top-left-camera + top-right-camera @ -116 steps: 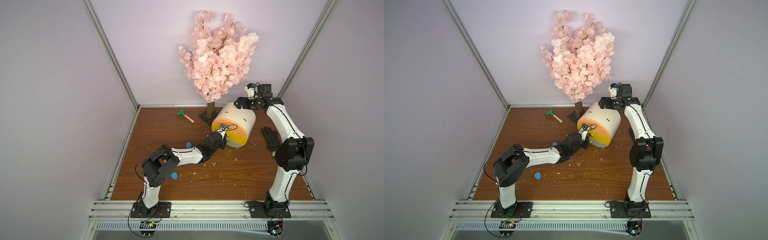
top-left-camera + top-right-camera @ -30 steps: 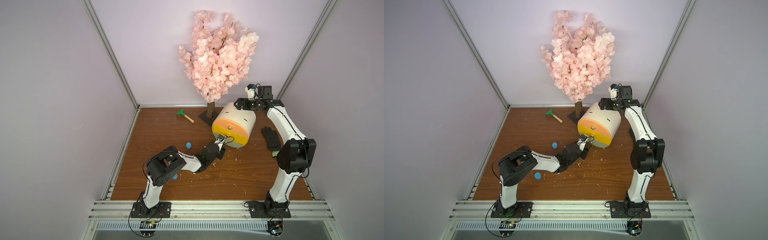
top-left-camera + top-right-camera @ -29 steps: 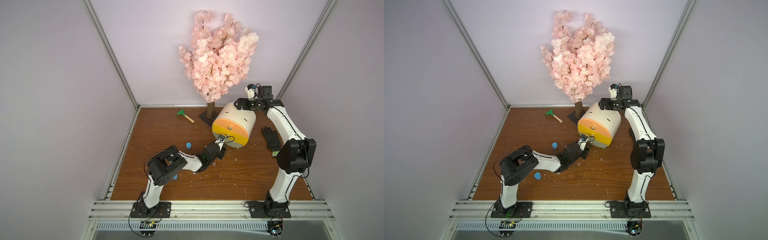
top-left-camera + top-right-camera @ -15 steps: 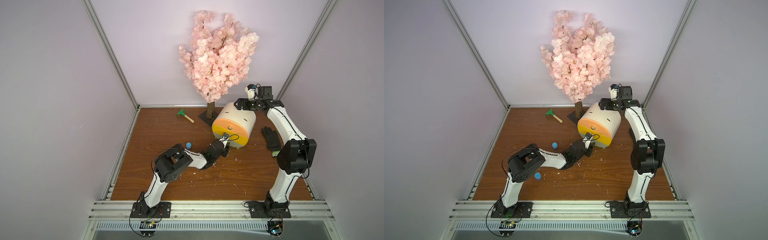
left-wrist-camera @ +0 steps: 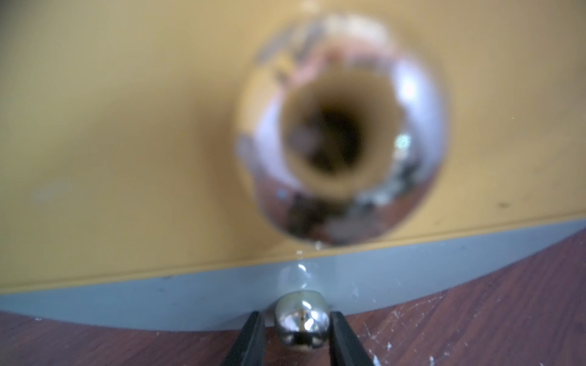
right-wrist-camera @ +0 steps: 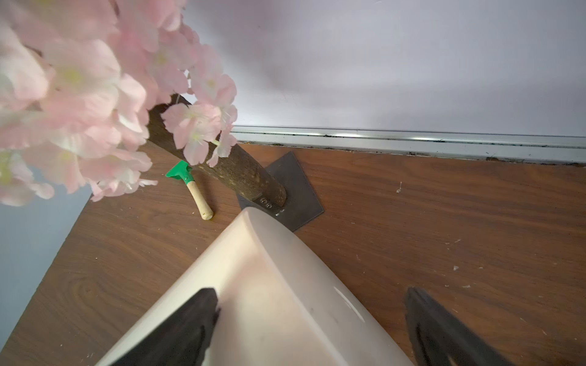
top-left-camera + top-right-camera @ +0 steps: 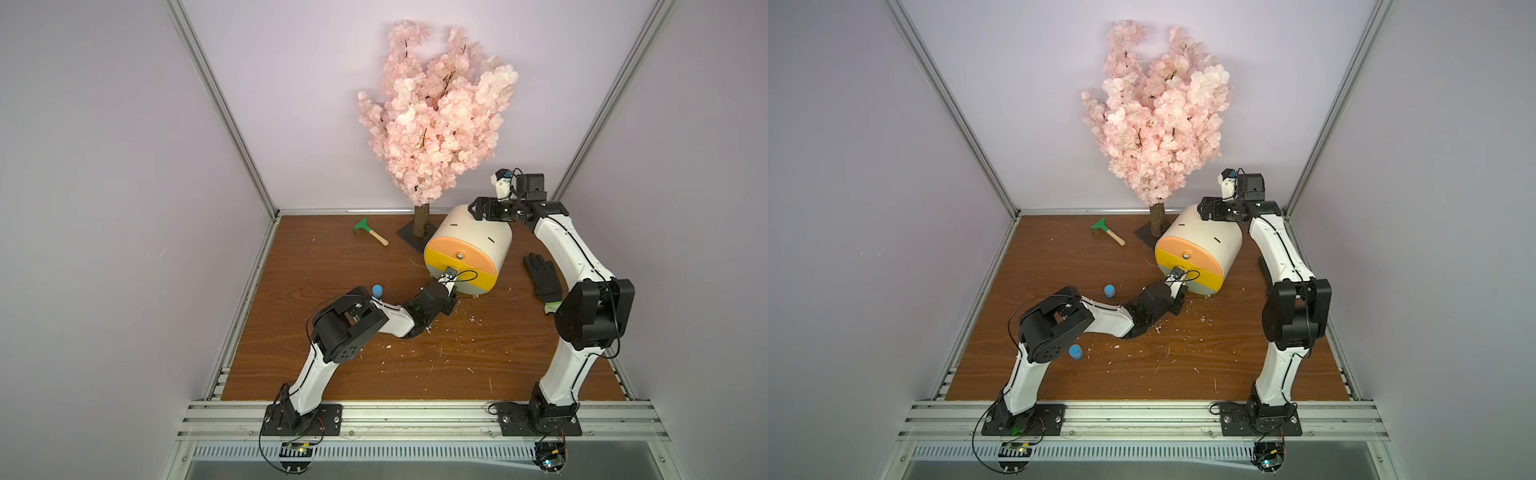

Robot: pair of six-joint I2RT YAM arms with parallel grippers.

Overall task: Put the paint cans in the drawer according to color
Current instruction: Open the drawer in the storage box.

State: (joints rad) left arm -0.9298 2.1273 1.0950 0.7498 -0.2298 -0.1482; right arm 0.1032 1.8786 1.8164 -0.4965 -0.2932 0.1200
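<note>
Two blue paint cans (image 7: 1109,290) (image 7: 1076,351) are lying off the drawer's (image 7: 1208,241) front. Left gripper (image 5: 296,313), jaws narrow, is flanking its lowest knob (image 5: 301,324), risking a slip if pinched shallow; right gripper (image 6: 310,291) is straddling its back, wide

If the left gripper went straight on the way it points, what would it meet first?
The left gripper would likely meet the grey drawer front first; the small metal knob sits between its fingers.
</note>
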